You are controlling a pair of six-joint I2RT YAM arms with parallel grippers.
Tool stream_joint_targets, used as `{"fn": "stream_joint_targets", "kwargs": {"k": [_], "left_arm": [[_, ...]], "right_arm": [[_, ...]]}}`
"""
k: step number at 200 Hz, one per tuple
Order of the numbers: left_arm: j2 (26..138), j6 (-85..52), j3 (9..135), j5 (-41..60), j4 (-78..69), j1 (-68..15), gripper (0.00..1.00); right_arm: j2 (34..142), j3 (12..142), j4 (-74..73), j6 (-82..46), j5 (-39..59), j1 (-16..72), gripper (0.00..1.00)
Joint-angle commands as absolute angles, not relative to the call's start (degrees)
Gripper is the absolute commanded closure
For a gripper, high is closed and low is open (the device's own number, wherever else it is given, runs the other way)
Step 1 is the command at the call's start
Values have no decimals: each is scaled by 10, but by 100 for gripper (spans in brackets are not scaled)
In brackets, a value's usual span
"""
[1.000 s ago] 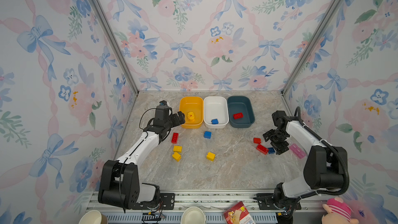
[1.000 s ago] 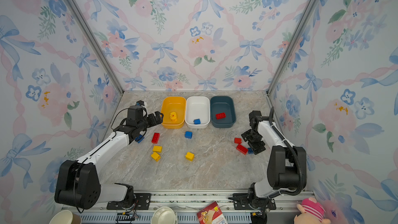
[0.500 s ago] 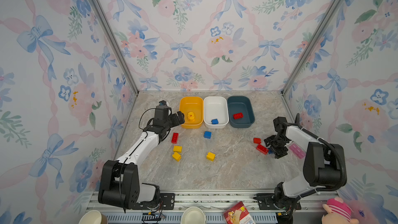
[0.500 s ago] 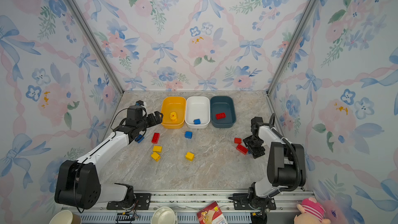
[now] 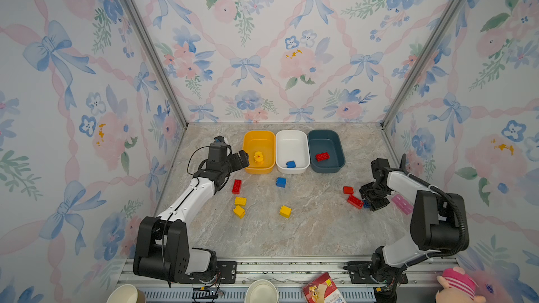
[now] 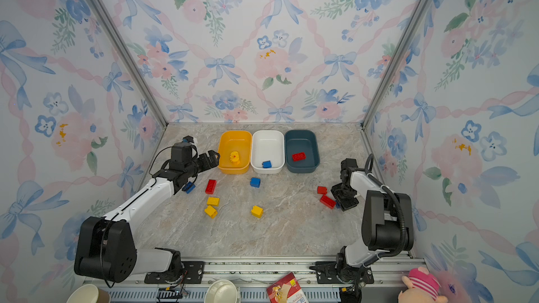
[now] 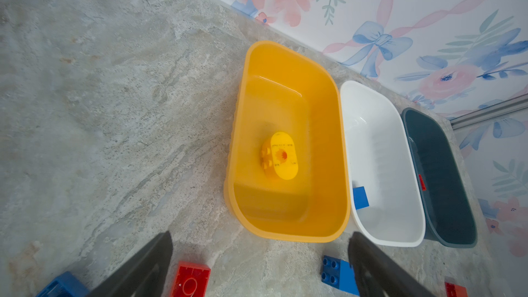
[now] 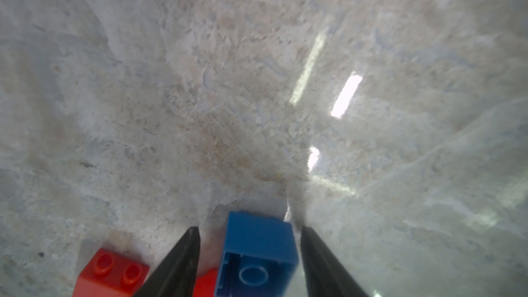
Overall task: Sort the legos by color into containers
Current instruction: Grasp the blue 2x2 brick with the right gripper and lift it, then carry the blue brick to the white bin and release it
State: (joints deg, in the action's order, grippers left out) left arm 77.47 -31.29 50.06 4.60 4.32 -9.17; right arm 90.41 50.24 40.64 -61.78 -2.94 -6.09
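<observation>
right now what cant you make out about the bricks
- blue brick inside the right gripper: the right wrist view's edge cuts it off.
- red brick in the teal tub: the tub wall hides most of it, left wrist view.
- second blue brick: the left arm covers part, in a top view.

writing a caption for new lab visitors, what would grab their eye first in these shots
The pastel bow-and-flower wallpaper boxing in the marble table hits first. Next comes the row at the back, a yellow-orange tub, a white tub and a dark teal tub, with bright red, blue and yellow bricks scattered in front. At the right side, the right arm's jaws straddle a blue brick, not yet closed on it.
</observation>
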Motion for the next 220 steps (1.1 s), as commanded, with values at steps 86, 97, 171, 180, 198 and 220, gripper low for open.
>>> {"fn": "stream_joint_targets", "kwargs": {"k": [86,97,171,180,198,220], "left_arm": [[778,-299,508,58,40,-82,2],[776,-300,505,58,40,-81,2],[760,-303,495,62,40,-79,2],[756,-303,492,63,40,-78,2],[748,-305,485,63,40,-77,2],[734,-305,475,63,40,-75,2]], "right_arm": [[903,490,404,-628,-31,-67,73],[897,493,407,-626,-31,-66,75],[861,633,500,-576,-99,23,77],[864,656,507,-571,-106,39,78],[874,697,514,-561,-112,65,78],[888,737,514,-553,-111,93,78]]}}
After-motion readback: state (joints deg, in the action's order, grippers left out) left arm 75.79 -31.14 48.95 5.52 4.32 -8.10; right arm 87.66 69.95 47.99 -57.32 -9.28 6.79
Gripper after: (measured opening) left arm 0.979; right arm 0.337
